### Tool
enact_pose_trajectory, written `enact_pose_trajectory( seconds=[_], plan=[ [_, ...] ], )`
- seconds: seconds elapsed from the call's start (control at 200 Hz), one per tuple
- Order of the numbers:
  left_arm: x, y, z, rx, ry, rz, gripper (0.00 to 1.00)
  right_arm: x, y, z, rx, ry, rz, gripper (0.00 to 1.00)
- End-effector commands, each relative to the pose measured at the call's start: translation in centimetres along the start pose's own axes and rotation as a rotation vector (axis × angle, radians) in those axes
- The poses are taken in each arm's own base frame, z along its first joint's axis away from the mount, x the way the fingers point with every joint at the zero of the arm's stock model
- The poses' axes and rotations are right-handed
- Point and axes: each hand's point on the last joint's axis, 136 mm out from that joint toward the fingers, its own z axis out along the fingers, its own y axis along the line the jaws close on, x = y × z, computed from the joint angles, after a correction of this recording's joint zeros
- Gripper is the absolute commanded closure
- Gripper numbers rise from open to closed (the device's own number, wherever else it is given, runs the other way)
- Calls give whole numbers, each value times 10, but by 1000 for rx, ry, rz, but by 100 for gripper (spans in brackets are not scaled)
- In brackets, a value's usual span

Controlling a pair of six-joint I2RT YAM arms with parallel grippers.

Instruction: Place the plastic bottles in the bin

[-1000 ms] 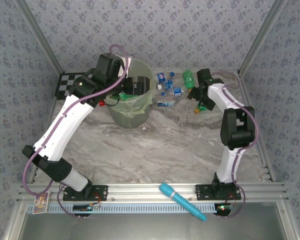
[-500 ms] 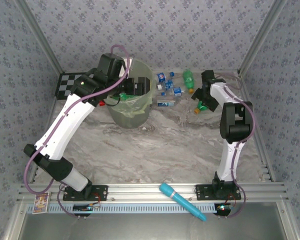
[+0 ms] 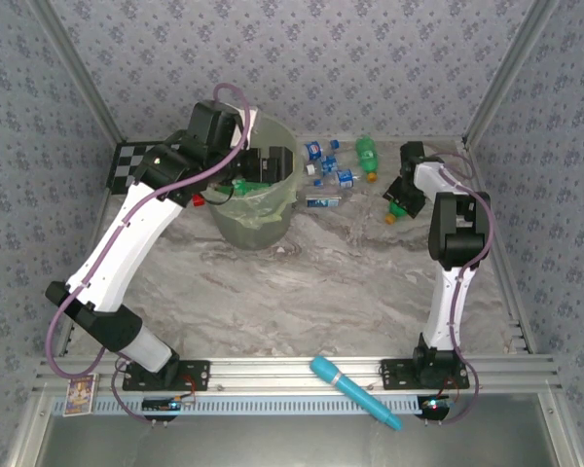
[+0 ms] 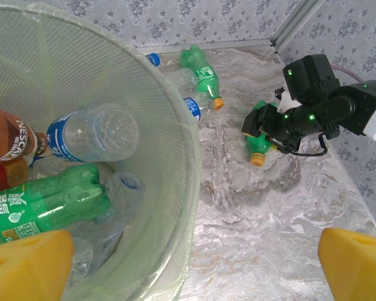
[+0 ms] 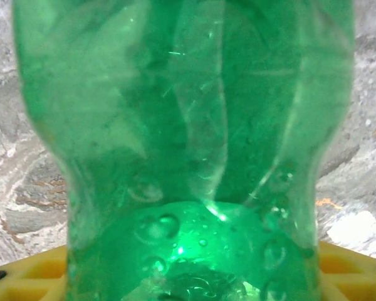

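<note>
While the left gripper (image 4: 192, 263) is hanging spread wide over the bin (image 4: 175, 163) (a few plastic bottles (image 4: 81, 135) are lying in it right below the fingers), the right gripper (image 4: 263, 125) is sitting down on a green bottle (image 5: 182, 125) on the table (image 4: 269, 213). The bottle is filling the gap between its jaws, but I can't tell if they're actually squeezing it. Loose bottles (image 3: 331, 170) are lying just to its left.

Left arm (image 3: 127, 243) extended, left gripper (image 3: 266, 165) spread wide; right gripper (image 3: 399, 202) angled down
</note>
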Motion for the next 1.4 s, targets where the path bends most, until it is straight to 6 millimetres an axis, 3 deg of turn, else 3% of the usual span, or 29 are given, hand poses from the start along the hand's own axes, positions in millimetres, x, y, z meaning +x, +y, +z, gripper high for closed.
enact_pose_trajectory(
  seconds=[0.0, 0.225, 0.465, 0.825, 1.069, 1.399],
  plan=[
    [-4, -3, -11, -4, -22, 0, 0, -2, 6, -11, -8, -19, -19, 44],
    [-5, 0, -20, -14, -43, -5, 0, 2, 10, -44, -22, -81, -59, 44],
    [5, 5, -22, -24, -34, -6, 0, 20, 24, -100, -61, -173, -141, 44],
    [13, 10, -37, -23, -57, 9, 0, 59, 58, -236, -168, -444, -321, 47],
    [18, 27, -60, -55, -126, 0, 0, 84, 84, -328, -299, -638, -412, 48],
    [20, 62, -110, -161, -281, -61, 0, 122, 146, -412, -460, -821, -608, 50]
  ],
)
